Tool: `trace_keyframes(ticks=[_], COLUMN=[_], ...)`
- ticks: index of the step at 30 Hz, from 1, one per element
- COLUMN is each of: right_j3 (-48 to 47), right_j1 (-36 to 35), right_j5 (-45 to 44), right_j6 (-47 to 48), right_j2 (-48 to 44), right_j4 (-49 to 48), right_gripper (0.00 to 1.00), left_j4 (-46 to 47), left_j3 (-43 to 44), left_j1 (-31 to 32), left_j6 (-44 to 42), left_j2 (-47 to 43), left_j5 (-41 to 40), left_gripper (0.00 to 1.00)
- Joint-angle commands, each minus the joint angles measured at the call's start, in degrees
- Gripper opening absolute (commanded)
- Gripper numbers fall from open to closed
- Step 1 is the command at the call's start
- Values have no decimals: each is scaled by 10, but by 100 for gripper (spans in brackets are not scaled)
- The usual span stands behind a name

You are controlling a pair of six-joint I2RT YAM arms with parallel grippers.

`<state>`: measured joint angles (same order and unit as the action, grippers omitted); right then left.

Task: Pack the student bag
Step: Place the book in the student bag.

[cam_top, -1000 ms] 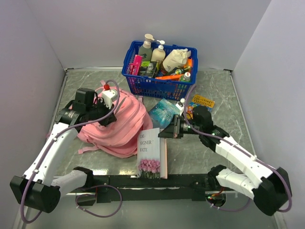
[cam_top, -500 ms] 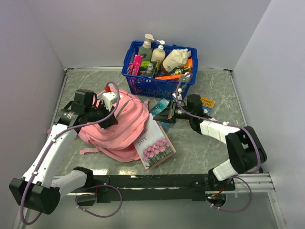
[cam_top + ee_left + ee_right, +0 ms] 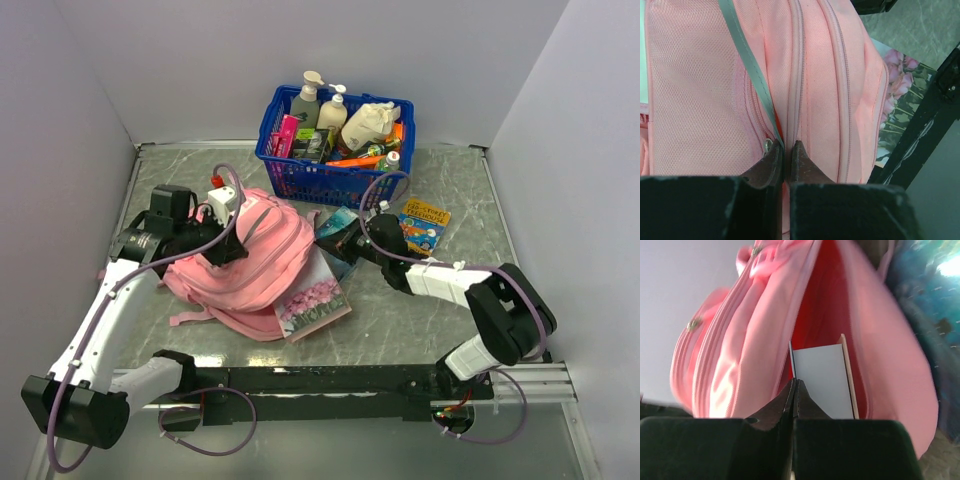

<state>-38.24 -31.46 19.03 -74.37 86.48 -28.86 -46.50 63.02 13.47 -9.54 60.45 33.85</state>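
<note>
The pink student bag point(image 3: 250, 262) lies on its side left of centre, its opening turned to the right. My left gripper point(image 3: 230, 250) is shut on the bag's top edge by a zip, next to a grey strap point(image 3: 742, 47); its tips point(image 3: 785, 150) pinch the pink fabric point(image 3: 825, 75). A book with pink flowers on its cover point(image 3: 313, 305) sticks partly out of the bag. My right gripper point(image 3: 336, 243) is shut on the book's thin cover edge point(image 3: 795, 386). The white page block point(image 3: 822, 382) sits inside the red-lined opening point(image 3: 822, 305).
A blue basket point(image 3: 335, 175) of bottles and tubes stands at the back centre. A blue pencil case point(image 3: 338, 222) lies beside my right wrist, and a small colourful booklet point(image 3: 423, 224) lies to its right. Grey walls close in the left, back and right sides.
My right gripper has swung left, carrying the flowered book from the table's front into the bag's opening. The left gripper has kept its hold on the bag, lifting it slightly.
</note>
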Motion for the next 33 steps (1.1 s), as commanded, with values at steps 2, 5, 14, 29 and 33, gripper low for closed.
trace_keyframes(ticks=[2, 5, 14, 29, 33], right_j3=[-23, -86, -96, 57, 91], right_j1=[-49, -68, -51, 2, 0], right_j5=[-243, -272, -115, -37, -7], right_j6=[-32, -18, 95, 266, 280], right_j2=[-50, -26, -17, -288, -323], right_j4=[73, 111, 105, 317, 347], right_gripper=[0, 0, 100, 79, 72], left_j4=[94, 98, 108, 108, 101], left_j3=[41, 44, 31, 47, 59], left_j1=[-9, -16, -28, -38, -40], left_j6=[33, 45, 49, 48, 44], left_j2=[-17, -10, -16, -9, -8], left_j5=[89, 105, 107, 105, 109], left_gripper=[1, 1, 1, 1, 1])
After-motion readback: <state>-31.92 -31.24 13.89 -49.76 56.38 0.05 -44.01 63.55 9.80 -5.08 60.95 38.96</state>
